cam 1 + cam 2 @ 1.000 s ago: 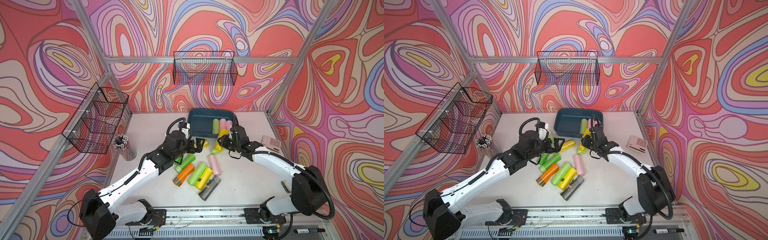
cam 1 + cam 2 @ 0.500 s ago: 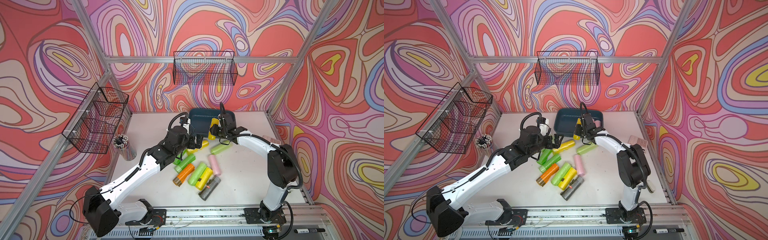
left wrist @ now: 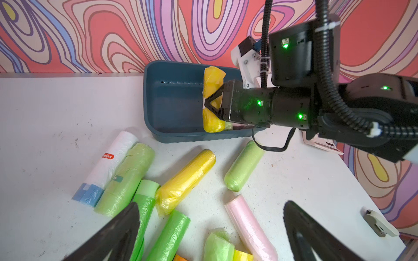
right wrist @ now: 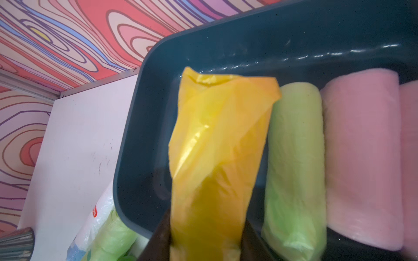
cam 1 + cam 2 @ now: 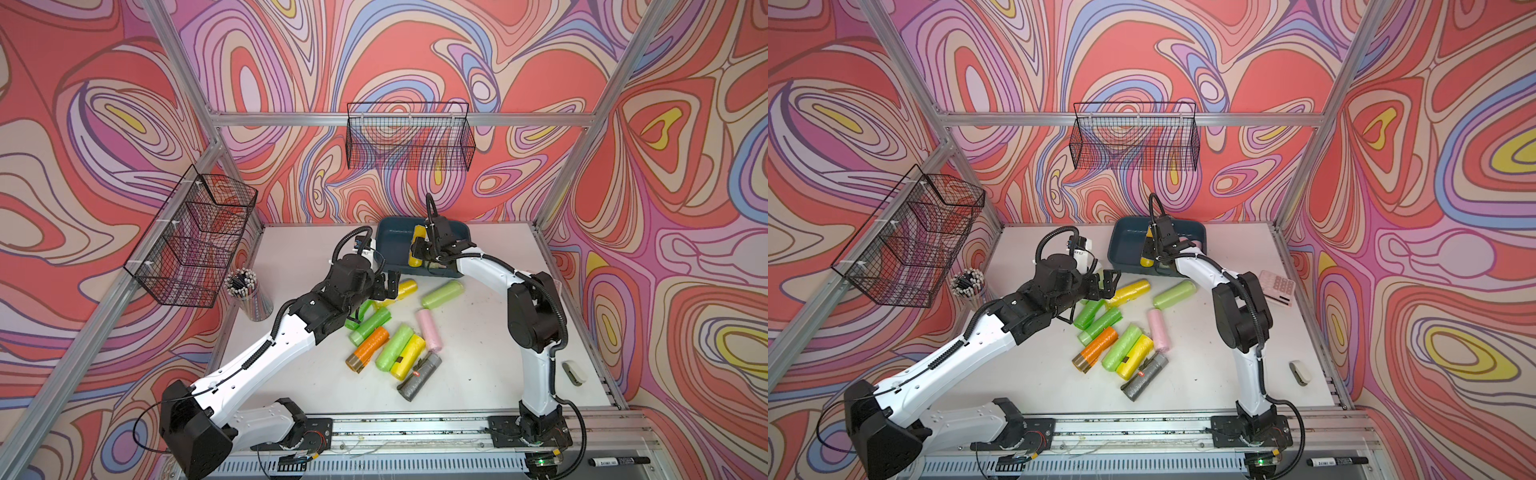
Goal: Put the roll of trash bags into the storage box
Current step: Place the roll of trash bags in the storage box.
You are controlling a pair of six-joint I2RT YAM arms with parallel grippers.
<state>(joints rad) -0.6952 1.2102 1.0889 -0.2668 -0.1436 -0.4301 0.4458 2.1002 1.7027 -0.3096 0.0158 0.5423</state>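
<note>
2 robot arms reach over a white table (image 5: 478,365) in a booth with swirling red, pink and purple walls. A teal box (image 5: 392,241) sits at the far middle of the table.

The right gripper (image 5: 419,251) reaches into the box from the right. Its jaws are clamped on the middle of a yellow roll (image 5: 415,261). The roll points near to far across the middle of the box, with a loose flap of bag at its far end. In the right wrist view the yellow roll (image 4: 217,140) is just left of a green roll (image 4: 294,169) lying in the box. To the right of the green roll lie 2 pink rolls (image 4: 362,158). Whether the held roll rests on the box floor cannot be told.

The left gripper (image 5: 388,286) hangs just on the near side of the box. Its jaws are wide apart and hold nothing. Just beside it on the table lies another yellow roll (image 5: 405,288), and a pale green roll (image 5: 442,293) lies to the right of that. Nearer the camera is a loose pile with a pink roll (image 5: 430,332), an orange roll (image 5: 368,349), a grey roll (image 5: 419,376) and several bright green ones. The left wrist view also shows a white roll (image 3: 108,162) at the left edge of the pile.

A cup of pencils (image 5: 249,295) stands at the table's left edge.
</note>
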